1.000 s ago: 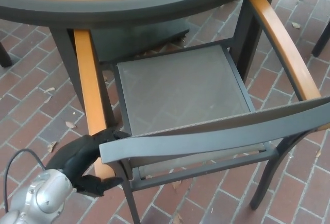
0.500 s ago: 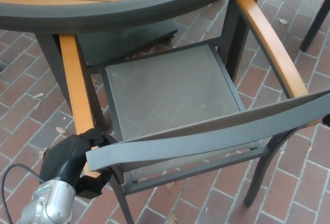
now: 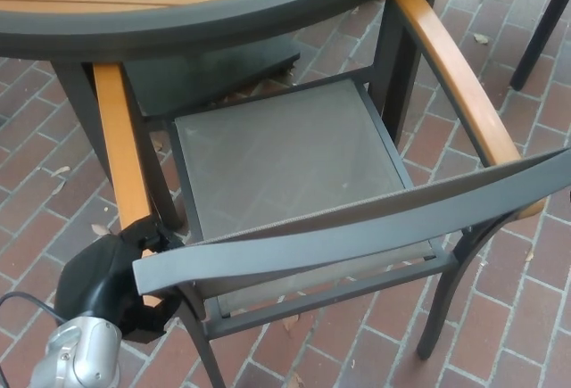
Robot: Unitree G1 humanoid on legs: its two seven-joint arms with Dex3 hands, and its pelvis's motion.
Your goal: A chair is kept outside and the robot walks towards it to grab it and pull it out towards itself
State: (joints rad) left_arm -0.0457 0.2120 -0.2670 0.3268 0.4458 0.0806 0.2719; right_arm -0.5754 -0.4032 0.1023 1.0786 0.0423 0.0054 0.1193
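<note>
A dark metal chair with a grey mesh seat (image 3: 285, 160) and two wooden armrests stands tucked under a round table (image 3: 178, 22) on the brick paving. Its grey backrest band (image 3: 357, 227) runs across the lower part of the view. My left hand (image 3: 107, 281) is shut on the left end of the chair's backrest, right beside the left armrest. The right armrest (image 3: 455, 71) is free. My right hand does not show.
The table's dark rim overhangs the front of the chair, and its pedestal base (image 3: 214, 71) sits behind the seat. Dark legs of another chair (image 3: 540, 27) stand at the top right. A cable (image 3: 18, 303) loops by my left wrist.
The whole picture has shifted left and slightly up, so the camera has moved. My left hand keeps its hold on the backrest's left end throughout.
</note>
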